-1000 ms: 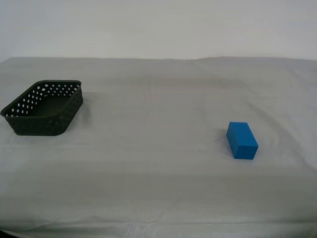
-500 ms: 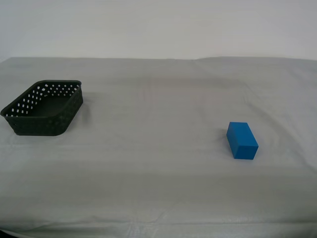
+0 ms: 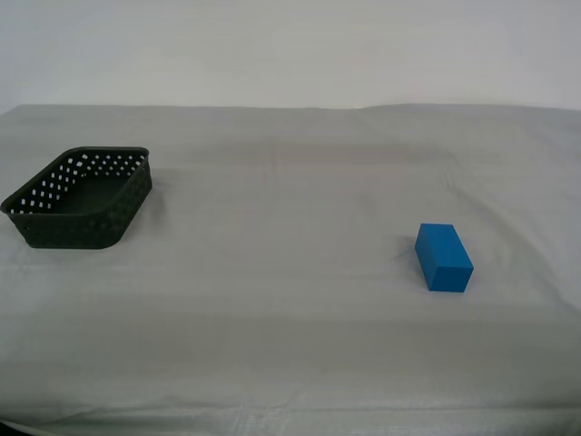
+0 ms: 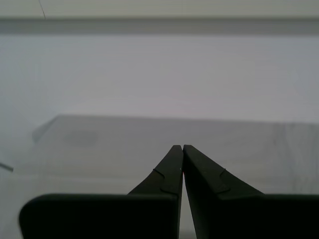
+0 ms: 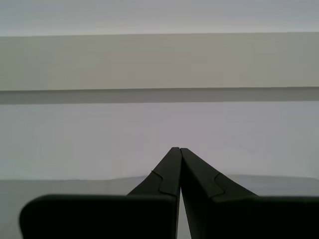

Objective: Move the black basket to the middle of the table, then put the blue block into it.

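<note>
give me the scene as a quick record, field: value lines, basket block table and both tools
black basket: empty, upright, on the table at the exterior view's left
blue block: lying flat on the cloth at the exterior view's right, well apart from the basket
table middle: bare cloth, nothing on it
my first tool: fingertips together, holding nothing
my second tool: fingertips together, holding nothing
arms in exterior view: none visible
task state: basket not yet moved, block not yet in it

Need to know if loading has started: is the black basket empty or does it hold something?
Empty. The black basket shows only its bare dark floor; the blue block lies apart on the table.
</note>
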Robot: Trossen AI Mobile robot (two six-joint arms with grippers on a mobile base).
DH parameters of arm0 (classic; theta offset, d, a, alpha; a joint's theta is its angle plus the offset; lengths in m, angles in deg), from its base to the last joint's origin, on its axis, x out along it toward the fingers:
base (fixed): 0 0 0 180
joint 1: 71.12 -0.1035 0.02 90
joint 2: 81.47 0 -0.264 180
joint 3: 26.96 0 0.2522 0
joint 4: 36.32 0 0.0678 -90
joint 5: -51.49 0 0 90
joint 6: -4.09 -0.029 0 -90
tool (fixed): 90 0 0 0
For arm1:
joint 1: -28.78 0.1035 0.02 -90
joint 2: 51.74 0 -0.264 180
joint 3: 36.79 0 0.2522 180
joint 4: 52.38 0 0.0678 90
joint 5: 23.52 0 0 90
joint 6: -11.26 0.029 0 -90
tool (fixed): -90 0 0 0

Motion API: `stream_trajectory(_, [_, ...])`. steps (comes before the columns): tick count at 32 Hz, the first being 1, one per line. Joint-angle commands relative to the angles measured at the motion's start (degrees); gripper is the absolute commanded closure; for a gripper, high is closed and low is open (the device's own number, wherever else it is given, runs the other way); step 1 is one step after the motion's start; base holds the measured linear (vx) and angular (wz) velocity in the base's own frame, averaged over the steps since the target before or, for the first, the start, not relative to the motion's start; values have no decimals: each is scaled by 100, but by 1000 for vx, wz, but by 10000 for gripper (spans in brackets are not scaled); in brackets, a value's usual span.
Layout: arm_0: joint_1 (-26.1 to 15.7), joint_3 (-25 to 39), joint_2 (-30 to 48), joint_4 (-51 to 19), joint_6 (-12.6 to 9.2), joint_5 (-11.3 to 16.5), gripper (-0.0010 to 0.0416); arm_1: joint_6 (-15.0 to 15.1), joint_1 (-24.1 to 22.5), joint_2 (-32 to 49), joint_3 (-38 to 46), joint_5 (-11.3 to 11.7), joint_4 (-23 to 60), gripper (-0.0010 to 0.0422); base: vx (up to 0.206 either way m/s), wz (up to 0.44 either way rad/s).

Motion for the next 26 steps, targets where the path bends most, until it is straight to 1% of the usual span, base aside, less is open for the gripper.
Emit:
stream_trajectory(1, [0,4,0,-13,0,-4,405,146,33,59,240,120,962,412,0,0])
stream_trajectory(2, [0,4,0,-26,0,-4,405,240,68,59,295,289,1268,412,0,0])
stream_trajectory(3, [0,4,0,-35,0,-4,405,289,87,61,315,398,1414,412,0,0])
stream_trajectory(4, [0,4,0,-52,0,-4,405,341,144,74,323,562,1593,412,0,0])
stream_trajectory(5, [0,4,0,-55,0,-4,405,339,192,74,323,616,1685,412,0,0])
stream_trajectory(7, [0,4,0,-55,0,-4,405,337,348,81,321,575,1928,412,0,0])
stream_trajectory(10, [0,4,0,-55,0,-4,405,299,610,247,319,256,2339,412,0,0])
stream_trajectory(12, [0,4,0,-52,0,-4,405,208,728,411,319,0,2590,406,0,0])
stream_trajectory(13, [0,4,0,-52,-2,-4,405,160,785,592,319,-184,2778,395,0,0])
stream_trajectory(14, [0,4,0,-55,-2,-4,405,116,804,748,319,-208,2887,384,0,0])
stream_trajectory(15, [0,4,0,-50,-2,-4,405,92,804,881,319,-203,2938,373,0,0])
stream_trajectory(18, [0,4,0,-55,-4,-4,405,15,809,1456,319,-205,2957,320,0,0])
stream_trajectory(20, [0,4,0,-68,-2,-2,405,-11,809,1884,339,-302,2872,267,0,0])
stream_trajectory(22, [0,4,0,-81,-2,-2,405,-15,809,2162,341,-315,2717,222,0,0])
stream_trajectory(25, [0,4,0,-94,-2,-2,405,-61,809,2487,343,-313,2494,170,0,0])
stream_trajectory(26, [0,4,0,-92,-2,-2,405,-74,809,2645,367,-313,2465,146,0,0])
